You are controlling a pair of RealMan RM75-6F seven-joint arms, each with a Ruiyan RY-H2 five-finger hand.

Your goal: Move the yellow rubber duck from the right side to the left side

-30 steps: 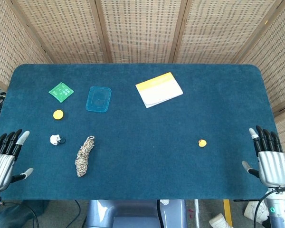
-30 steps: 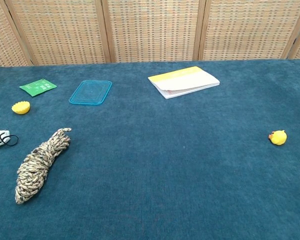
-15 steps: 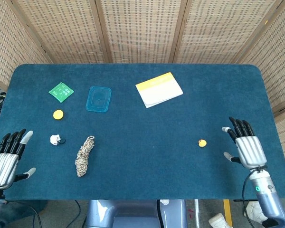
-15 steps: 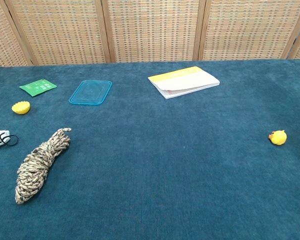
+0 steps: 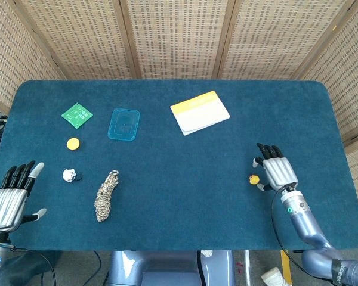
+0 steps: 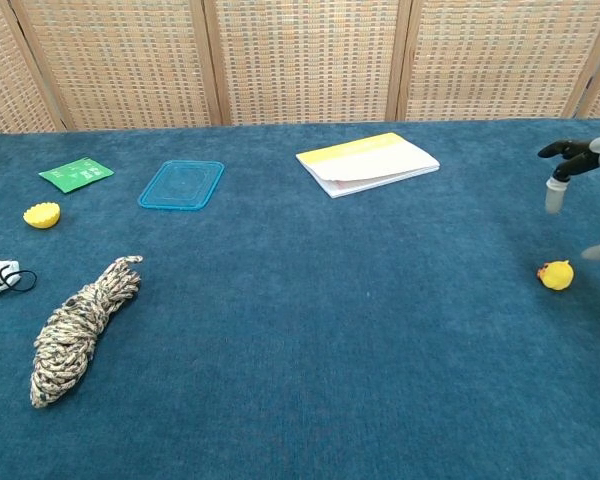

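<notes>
Duck: I see the yellow rubber duck [image 5: 254, 179] on the right part of the blue table [image 5: 185, 196], sitting on the cloth, not lifted.
Right hand: my right hand [image 5: 276, 171] hangs just beside the duck, on its right, fingers spread and holding nothing. In the chest view its fingers and part of the hand reach in at the right edge, above the duck [image 6: 556, 274]; no finger touches it.
Left hand: my left hand [image 5: 11, 193] sits at the near-left table edge, fingers apart, nothing in it.
Container: the clear blue lid [image 5: 124, 124] lies flat on the far left; I see nothing lying on it.
Around the lid: a green card [image 5: 77, 115] to its left, a small yellow cap [image 5: 73, 143] nearer me.
Near left: a coiled rope bundle [image 5: 106, 195], with a small white object with a black loop [image 5: 70, 175] to its left.
Far centre: a notebook with a yellow strip [image 5: 199, 112], flat and closed.
</notes>
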